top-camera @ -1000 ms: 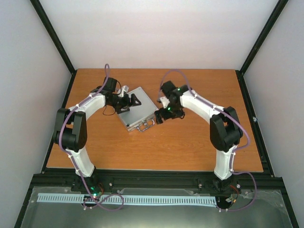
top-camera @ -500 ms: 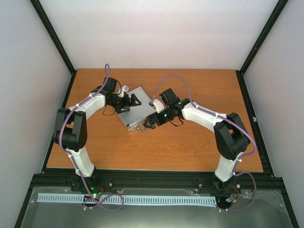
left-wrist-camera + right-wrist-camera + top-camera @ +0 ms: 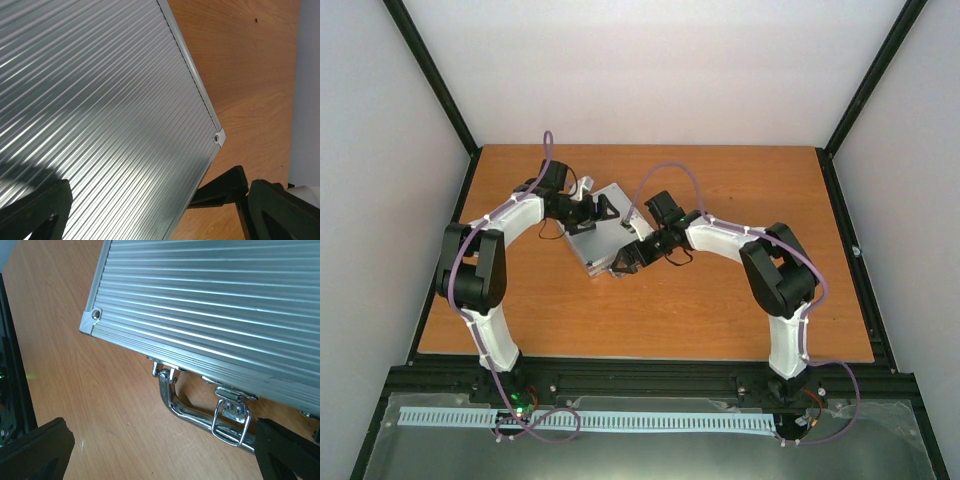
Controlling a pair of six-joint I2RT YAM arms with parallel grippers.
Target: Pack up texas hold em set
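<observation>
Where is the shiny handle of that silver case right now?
In the right wrist view the handle sticks out from the closed case's near edge, just ahead of the right arm's open fingers.

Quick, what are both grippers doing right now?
Left gripper: open, holding nothing, over the case.
Right gripper: open, holding nothing, near the handle.

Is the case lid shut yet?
Shut: the case lid sits flush along its front edge, no gap showing. Whether the latch is fastened, cannot tell.
</observation>
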